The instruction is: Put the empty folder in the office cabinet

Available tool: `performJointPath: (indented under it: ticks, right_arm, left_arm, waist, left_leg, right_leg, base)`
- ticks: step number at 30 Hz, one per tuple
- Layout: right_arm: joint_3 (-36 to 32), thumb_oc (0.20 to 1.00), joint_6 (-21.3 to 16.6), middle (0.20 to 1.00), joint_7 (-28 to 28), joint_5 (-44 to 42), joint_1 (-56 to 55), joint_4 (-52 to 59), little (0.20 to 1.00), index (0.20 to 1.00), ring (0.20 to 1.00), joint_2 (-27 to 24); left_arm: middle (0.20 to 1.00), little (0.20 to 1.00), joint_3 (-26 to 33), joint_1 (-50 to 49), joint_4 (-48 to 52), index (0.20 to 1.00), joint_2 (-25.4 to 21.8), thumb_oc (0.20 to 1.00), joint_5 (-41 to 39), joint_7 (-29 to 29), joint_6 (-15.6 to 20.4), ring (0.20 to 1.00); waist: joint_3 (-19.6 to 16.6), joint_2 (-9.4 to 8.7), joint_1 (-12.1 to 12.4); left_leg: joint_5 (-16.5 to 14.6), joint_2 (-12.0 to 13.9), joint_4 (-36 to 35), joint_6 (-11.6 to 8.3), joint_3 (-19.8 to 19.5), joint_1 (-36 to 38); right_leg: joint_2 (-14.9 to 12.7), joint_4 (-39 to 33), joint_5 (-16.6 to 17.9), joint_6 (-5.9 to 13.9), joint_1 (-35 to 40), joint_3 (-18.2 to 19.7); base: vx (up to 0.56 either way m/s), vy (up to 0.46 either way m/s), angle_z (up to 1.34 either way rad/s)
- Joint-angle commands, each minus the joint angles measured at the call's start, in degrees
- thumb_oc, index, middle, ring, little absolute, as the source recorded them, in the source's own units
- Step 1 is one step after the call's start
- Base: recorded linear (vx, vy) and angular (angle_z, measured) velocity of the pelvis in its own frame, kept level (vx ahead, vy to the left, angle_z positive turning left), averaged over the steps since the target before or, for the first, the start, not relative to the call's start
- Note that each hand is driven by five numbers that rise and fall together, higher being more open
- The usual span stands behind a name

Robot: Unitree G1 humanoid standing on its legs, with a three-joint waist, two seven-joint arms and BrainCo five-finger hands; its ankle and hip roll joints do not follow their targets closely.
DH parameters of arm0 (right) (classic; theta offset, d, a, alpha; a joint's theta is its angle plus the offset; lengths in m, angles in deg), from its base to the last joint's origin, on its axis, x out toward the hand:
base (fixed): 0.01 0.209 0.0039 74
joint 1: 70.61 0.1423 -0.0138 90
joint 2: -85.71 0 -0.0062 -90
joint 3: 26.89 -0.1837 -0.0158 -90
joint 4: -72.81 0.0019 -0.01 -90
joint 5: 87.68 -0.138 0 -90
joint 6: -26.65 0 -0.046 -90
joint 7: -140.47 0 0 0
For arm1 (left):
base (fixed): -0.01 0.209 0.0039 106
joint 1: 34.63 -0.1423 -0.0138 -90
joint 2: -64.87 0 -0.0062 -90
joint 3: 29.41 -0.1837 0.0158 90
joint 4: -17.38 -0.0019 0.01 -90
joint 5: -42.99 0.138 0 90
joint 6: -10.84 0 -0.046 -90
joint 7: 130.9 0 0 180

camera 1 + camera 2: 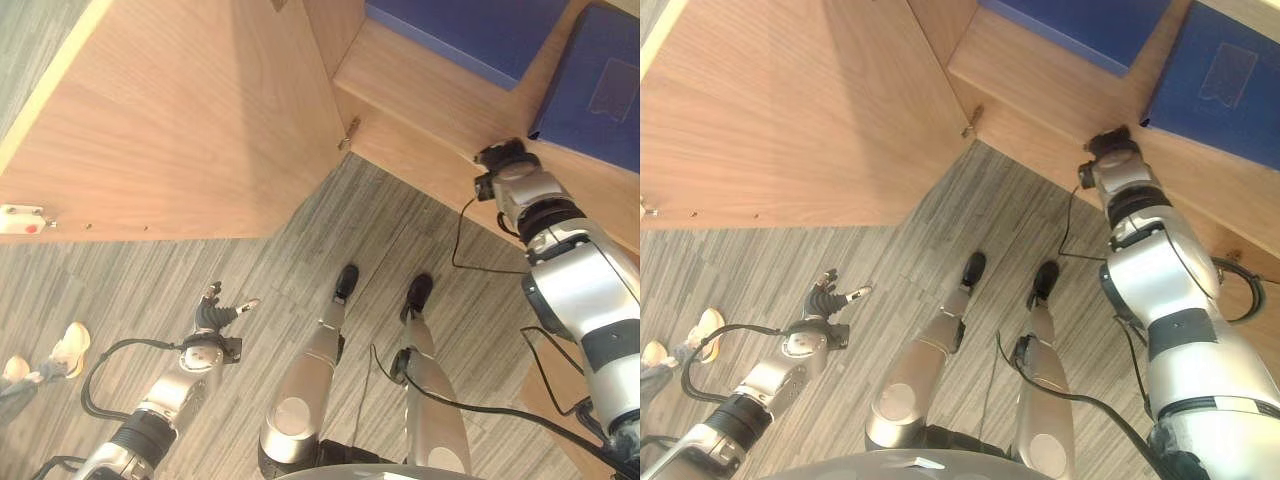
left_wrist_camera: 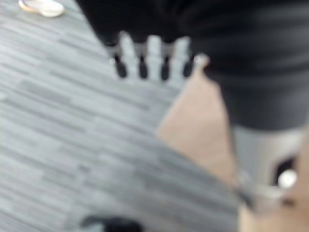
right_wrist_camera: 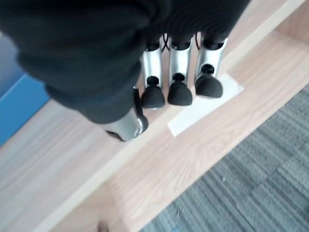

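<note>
The right hand (image 3: 96,63) has its fingers (image 3: 178,72) curled nearly shut, holding nothing. They hang just over the wood shelf (image 3: 207,145) of the cabinet (image 1: 200,130), above a pale strip of tape (image 3: 205,104). The left hand (image 1: 215,315) is low over the grey floor (image 1: 130,290), away from the cabinet. Its fingers (image 2: 152,55) are spread and hold nothing. A blue folder (image 1: 600,85) stands in the cabinet, just past the right hand and not touching it. Another blue folder (image 1: 460,30) lies deeper inside. The cabinet door (image 1: 150,120) is wide open. A person's shoes (image 1: 65,350) are on the floor by the left arm.
</note>
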Motion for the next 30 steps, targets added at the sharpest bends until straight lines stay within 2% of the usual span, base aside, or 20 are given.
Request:
performJointPath:
  ticks: [1, 2, 3, 5, 9, 11, 13, 14, 15, 16, 17, 18, 19, 20, 21, 22, 23, 25, 27, 30]
  right_arm:
    - [2.1, 0.307, 0.5, 0.307, -9.7, -4.6, 3.3, -2.2, 0.307, 0.307, 0.307, -5.6]
    - [2.1, 0.307, 0.5, 0.307, -9.7, -4.6, 3.3, -2.2, 0.307, 0.307, 0.307, -5.6]
    - [1.4, 1.000, 0.4, 1.000, -12.4, -6.0, 3.1, -2.4, 1.000, 1.000, 1.000, -6.8]
    - [-0.6, 1.000, 0.6, 1.000, -16.0, -7.1, 2.8, -2.6, 1.000, 1.000, 1.000, -9.0]
    - [-1.7, 1.000, 0.6, 1.000, -19.0, -9.4, 2.5, -2.5, 1.000, 1.000, 1.000, -10.4]
    - [-2.9, 1.000, 5.9, 1.000, -19.9, -13.3, 2.2, -2.7, 1.000, 1.000, 1.000, -11.1]
    - [-3.1, 1.000, 9.1, 1.000, -19.4, -14.7, 1.4, -3.5, 1.000, 1.000, 1.000, -11.1]
    - [-3.0, 1.000, 9.6, 1.000, -16.1, -14.4, 1.2, -4.3, 1.000, 1.000, 1.000, -10.6]
    - [-3.0, 1.000, 9.6, 1.000, -16.1, -14.4, 1.2, -4.3, 1.000, 1.000, 1.000, -10.6]
    - [-2.8, 1.000, 10.1, 1.000, -13.8, -14.6, 1.3, -4.6, 1.000, 1.000, 1.000, -10.3]
    - [-2.2, 1.000, 12.8, 1.000, -10.3, -15.6, 1.7, -5.1, 1.000, 1.000, 1.000, -9.6]
    - [-2.2, 1.000, 12.8, 1.000, -10.3, -15.6, 1.7, -5.1, 1.000, 1.000, 1.000, -9.6]
    - [-1.7, 1.000, 14.0, 1.000, -7.9, -16.8, 1.6, -5.4, 1.000, 1.000, 1.000, -9.2]
    - [-1.7, 1.000, 14.0, 1.000, -7.9, -16.8, 1.6, -5.4, 1.000, 1.000, 1.000, -9.2]
    - [-1.0, 1.000, 15.0, 1.000, -2.9, -15.1, 1.9, -6.0, 1.000, 1.000, 1.000, -8.0]
    - [-0.4, 1.000, 15.0, 1.000, -0.4, -13.6, 1.9, -6.0, 1.000, 1.000, 1.000, -7.5]
    - [-0.4, 1.000, 15.0, 1.000, -0.4, -13.6, 1.9, -6.0, 1.000, 1.000, 1.000, -7.5]
    - [0.2, 1.000, 14.6, 1.000, 1.5, -12.4, 2.2, -5.7, 1.000, 1.000, 1.000, -7.0]
    - [1.4, 1.000, 11.4, 1.000, 6.8, -6.2, 3.0, -4.9, 1.000, 1.000, 1.000, -5.9]
    - [4.2, 1.000, 6.7, 1.000, 11.2, -0.7, 3.5, -2.6, 1.000, 1.000, 1.000, -3.8]
  left_arm:
    - [1.000, 1.000, -0.6, -3.3, 1.4, 1.000, -1.9, 1.000, 1.4, -0.6, 1.0, 1.000]
    - [1.000, 1.000, -0.6, -3.3, 1.4, 1.000, -1.9, 1.000, 1.4, -0.6, 1.0, 1.000]
    - [1.000, 1.000, -0.6, -3.5, 1.5, 1.000, -1.8, 1.000, 1.3, -0.7, 1.1, 1.000]
    - [1.000, 1.000, -0.9, -3.5, 1.6, 1.000, -1.8, 1.000, 0.3, -1.5, 1.1, 1.000]
    - [1.000, 1.000, -1.4, -3.2, 1.1, 1.000, -1.6, 1.000, -0.5, -2.0, 1.4, 1.000]
    - [1.000, 1.000, -1.9, -2.6, 1.6, 1.000, -1.7, 1.000, -1.7, -2.8, 1.1, 1.000]
    - [1.000, 1.000, -1.9, -2.2, 1.6, 1.000, -1.3, 1.000, -1.7, -3.0, 0.8, 1.000]
    - [1.000, 1.000, -2.2, -1.6, 1.7, 1.000, -1.4, 1.000, -1.9, -3.2, 0.4, 1.000]
    - [1.000, 1.000, -2.2, -1.6, 1.7, 1.000, -1.4, 1.000, -1.9, -3.2, 0.4, 1.000]
    - [1.000, 1.000, -2.4, -1.2, 1.8, 1.000, -1.5, 1.000, -2.1, -3.3, 0.2, 1.000]
    - [1.000, 1.000, -2.6, -0.7, 1.9, 1.000, -1.9, 1.000, -2.3, -3.3, -0.1, 1.000]
    - [1.000, 1.000, -2.6, -0.7, 1.9, 1.000, -1.9, 1.000, -2.3, -3.3, -0.1, 1.000]
    - [1.000, 1.000, -2.5, -0.6, 2.4, 1.000, -2.0, 1.000, -2.3, -3.3, -0.6, 1.000]
    - [1.000, 1.000, -2.5, -0.6, 2.4, 1.000, -2.0, 1.000, -2.3, -3.3, -0.6, 1.000]
    - [1.000, 1.000, -2.4, -0.1, 3.3, 1.000, -2.7, 1.000, -2.7, -3.6, -1.8, 1.000]
    - [1.000, 1.000, -2.0, -0.1, 3.3, 1.000, -2.8, 1.000, -2.6, -3.3, -2.0, 1.000]
    - [1.000, 1.000, -2.0, -0.1, 3.3, 1.000, -2.8, 1.000, -2.6, -3.3, -2.0, 1.000]
    - [1.000, 1.000, -1.7, -0.3, 3.6, 1.000, -2.9, 1.000, -2.4, -3.2, -2.1, 1.000]
    - [1.000, 1.000, -1.2, -0.7, 3.3, 1.000, -2.9, 1.000, -2.1, -2.8, -1.7, 1.000]
    - [1.000, 1.000, -0.5, -1.8, 4.1, 1.000, -3.5, 1.000, -1.6, -1.8, -1.2, 1.000]
  waist:
    - [-1.1, 1.97, -1.7]
    - [-1.1, 1.97, -1.7]
    - [-1.1, 1.97, -1.9]
    - [-1.1, 1.91, -2.7]
    - [-1.1, 2.10, -3.3]
    - [-1.1, 2.17, -3.9]
    - [-1.1, 2.34, -4.0]
    - [-1.1, 2.38, -3.9]
    - [-1.1, 2.38, -3.9]
    - [-1.1, 2.37, -3.8]
    - [-1.1, 2.41, -3.5]
    - [-1.1, 2.41, -3.5]
    - [-1.1, 2.44, -3.4]
    - [-1.1, 2.44, -3.4]
    - [-1.1, 2.39, -3.1]
    - [-1.1, 2.40, -2.8]
    - [-1.1, 2.40, -2.8]
    - [-1.1, 2.38, -2.6]
    - [-1.1, 2.27, -2.2]
    - [-1.1, 2.29, -1.6]
  left_leg:
    - [-6.1, 3.0, 3.0, -3.07, -0.8, 0.9]
    - [-6.1, 3.0, 3.0, -3.07, -0.8, 0.9]
    - [-6.3, 2.9, 3.1, -3.00, -0.7, 1.0]
    - [-6.6, 2.8, 3.2, -2.94, -0.4, 1.2]
    - [-6.9, 2.7, 3.4, -2.85, 0.0, 1.5]
    - [-7.3, 2.6, 3.9, -2.84, 0.3, 1.6]
    - [-7.3, 2.6, 4.0, -2.79, 0.6, 1.4]
    - [-7.3, 2.5, 4.1, -2.72, 0.5, 1.4]
    - [-7.3, 2.5, 4.1, -2.72, 0.5, 1.4]
    - [-7.3, 2.4, 4.2, -2.72, 0.5, 1.3]
    - [-7.3, 2.4, 4.4, -2.78, 0.5, 1.2]
    - [-7.3, 2.4, 4.4, -2.78, 0.5, 1.2]
    - [-7.3, 2.4, 4.5, -2.82, 0.5, 1.1]
    - [-7.3, 2.4, 4.5, -2.82, 0.5, 1.1]
    - [-7.3, 2.4, 4.9, -2.89, 0.4, 0.7]
    - [-7.2, 2.5, 4.9, -2.94, 0.5, 0.6]
    - [-7.2, 2.5, 4.9, -2.94, 0.5, 0.6]
    - [-7.1, 2.5, 5.0, -2.96, 0.4, 0.4]
    - [-6.9, 2.6, 5.0, -3.07, 0.4, 0.0]
    - [-6.7, 3.0, 4.6, -3.20, 0.4, -0.1]
  right_leg:
    - [-2.4, -0.3, -8.7, 4.76, 3.7, -0.1]
    - [-2.4, -0.3, -8.7, 4.76, 3.7, -0.1]
    - [-2.3, -0.3, -8.7, 4.78, 3.8, 0.1]
    - [-2.0, -0.3, -8.7, 4.89, 3.7, 0.7]
    - [-1.9, -0.3, -9.0, 4.97, 3.8, 1.3]
    - [-1.9, -0.3, -9.1, 5.03, 3.8, 1.7]
    - [-1.9, -0.3, -9.1, 5.00, 3.7, 1.8]
    - [-2.0, -0.3, -9.2, 5.03, 3.7, 1.8]
    - [-2.0, -0.3, -9.2, 5.03, 3.7, 1.8]
    - [-2.0, -0.3, -9.2, 5.07, 3.7, 1.7]
    - [-2.2, -0.3, -9.2, 5.13, 3.7, 1.4]
    - [-2.2, -0.3, -9.2, 5.13, 3.7, 1.4]
    - [-2.3, -0.3, -9.2, 5.19, 3.7, 1.2]
    - [-2.3, -0.3, -9.2, 5.19, 3.7, 1.2]
    - [-2.4, -0.3, -9.1, 5.20, 3.7, 0.8]
    - [-2.5, -0.3, -9.1, 5.19, 3.7, 0.6]
    - [-2.5, -0.3, -9.1, 5.19, 3.7, 0.6]
    - [-2.5, -0.3, -9.1, 5.18, 3.6, 0.5]
    - [-2.6, -0.3, -9.0, 5.20, 3.5, 0.2]
    - [-2.6, -0.3, -8.7, 5.21, 3.6, -0.2]
  base:
    - [0.01, 0.033, 0.00]
    - [0.00, 0.000, 0.00]
    - [0.00, 0.000, 0.00]
    - [0.02, 0.054, -0.03]
    - [0.02, 0.042, -0.14]
    - [0.02, 0.045, -0.11]
    - [0.01, 0.018, -0.11]
    - [0.01, 0.002, -0.07]
    - [0.01, -0.013, -0.05]
    - [0.01, -0.020, -0.04]
    - [0.01, -0.020, -0.04]
    - [0.00, 0.000, 0.00]
    - [0.00, 0.000, 0.00]
    - [0.01, -0.033, 0.05]
    - [0.01, -0.038, 0.09]
    - [0.01, -0.038, 0.09]
    - [0.01, -0.019, 0.13]
    - [0.01, -0.010, 0.08]
    - [0.00, 0.000, 0.00]
    - [0.00, 0.000, 0.00]
